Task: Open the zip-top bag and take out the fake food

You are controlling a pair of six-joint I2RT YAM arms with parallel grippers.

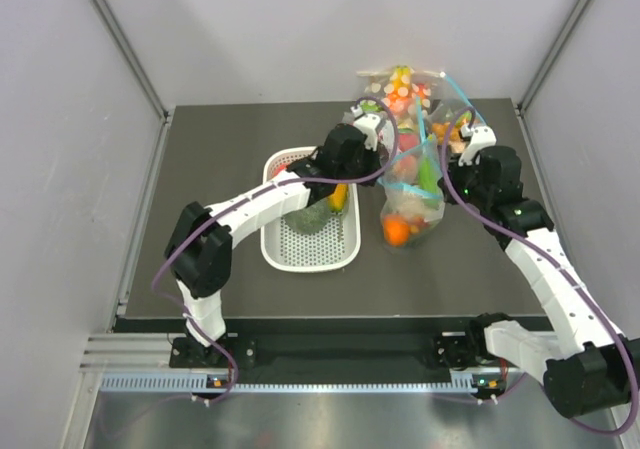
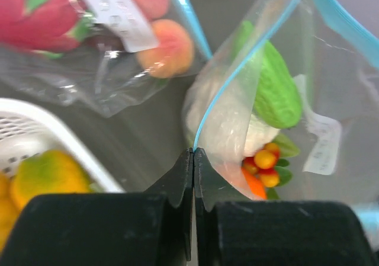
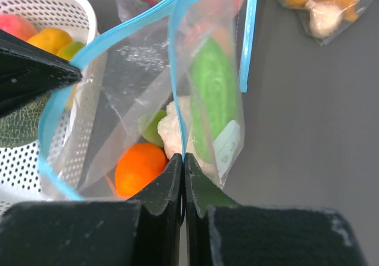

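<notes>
1. Top external view, just left of centre: a white perforated basket (image 1: 268, 219) stands on the dark table (image 1: 215, 179). It holds a grey-green melon ball (image 1: 312, 217) and some yellow-orange pieces, none of them the task's own.
2. Left gripper (image 2: 193, 154): reaching over the basket's far right corner, its jaws are closed with no gap. They pinch one lip of the zip-top bag (image 1: 412, 194) at the light-blue zip strip (image 3: 124, 30).
3. Centre: the bag sits between the two grippers, just right of the basket.
   - Its mouth is parted; the right wrist view shows the strip as an open loop, with one lip toward each gripper.
   - The bag's long axis runs from the mouth at the far end toward the arms' bases.
   - The fake food is gathered at the near, closed end: an orange fruit (image 3: 139, 170), a long green vegetable (image 3: 214, 91) and a white lumpy piece (image 3: 173, 130).
   - Whether the bag's bottom rests on the table cannot be told.
4. Right gripper (image 3: 183, 159): its jaws are closed tight on the opposite lip.
5. Far side and right: a clear bag with a pink dragon fruit (image 2: 35, 8) and a smaller bag of orange pieces (image 3: 320, 2) lie apart from the held bag.
6. Judgement: the opening appears done and the removal not yet begun.
   - Both grippers are equally near and both occupied, and the food lies down the bag's axis, away from both sets of fingers.
   - Either one gripper frees itself and enters the mouth, or the bag is upended.
   - Releasing a lip risks the floppy mouth sagging shut.
</notes>
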